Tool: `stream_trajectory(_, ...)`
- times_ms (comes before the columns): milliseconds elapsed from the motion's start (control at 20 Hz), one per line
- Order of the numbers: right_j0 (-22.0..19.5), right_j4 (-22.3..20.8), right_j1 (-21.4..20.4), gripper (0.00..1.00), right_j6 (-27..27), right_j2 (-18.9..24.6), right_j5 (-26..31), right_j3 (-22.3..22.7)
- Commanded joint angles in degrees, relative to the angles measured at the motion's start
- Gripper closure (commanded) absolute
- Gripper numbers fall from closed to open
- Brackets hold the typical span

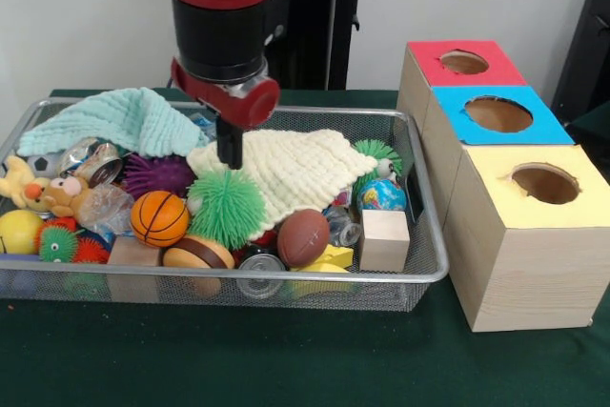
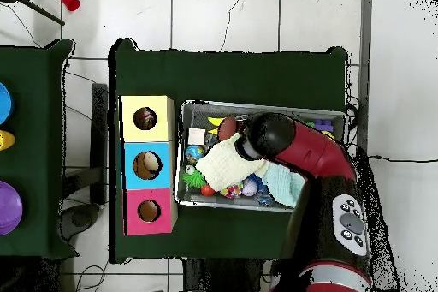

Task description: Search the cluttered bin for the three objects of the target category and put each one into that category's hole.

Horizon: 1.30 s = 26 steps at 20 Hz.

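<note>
Clutter fills the wire bin (image 1: 434, 269) on the green bench (image 1: 286, 359), and none of the spotted white bundles shows plainly in either view; they probably lie buried, perhaps under the cream knitted cloth (image 1: 295, 171). The end effector (image 1: 229, 152) hangs at that cloth's 9 o'clock edge, just above the green spiky ball (image 1: 227, 209); whether it is open or holding anything I cannot tell. The yellow-surround hole (image 1: 544, 182), at the bin's 3 o'clock, awaits; judging by this, all three placements remain
</note>
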Motion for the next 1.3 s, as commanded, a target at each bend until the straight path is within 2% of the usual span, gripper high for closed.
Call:
stream_trajectory(50,1.41,2.26,-2.24,1.0,4.11,8.23,0.12,4.72)
stream_trajectory(350,3.52,2.81,-0.91,1.0,7.68,8.0,-0.33,2.74)
stream_trajectory(600,5.46,0.2,1.83,1.0,7.65,5.51,-3.12,0.47)
stream_trajectory(750,6.89,-0.94,2.76,1.0,8.18,3.47,-1.77,-0.67)
stream_trajectory(800,7.34,-1.23,3.04,0.0,8.34,2.9,-1.31,-1.03)
stream_trajectory(1050,9.16,-2.0,4.28,0.0,9.62,0.11,-0.8,-2.13)
stream_trajectory(1300,10.52,-1.25,7.76,0.0,12.05,-2.72,-0.62,-3.47)
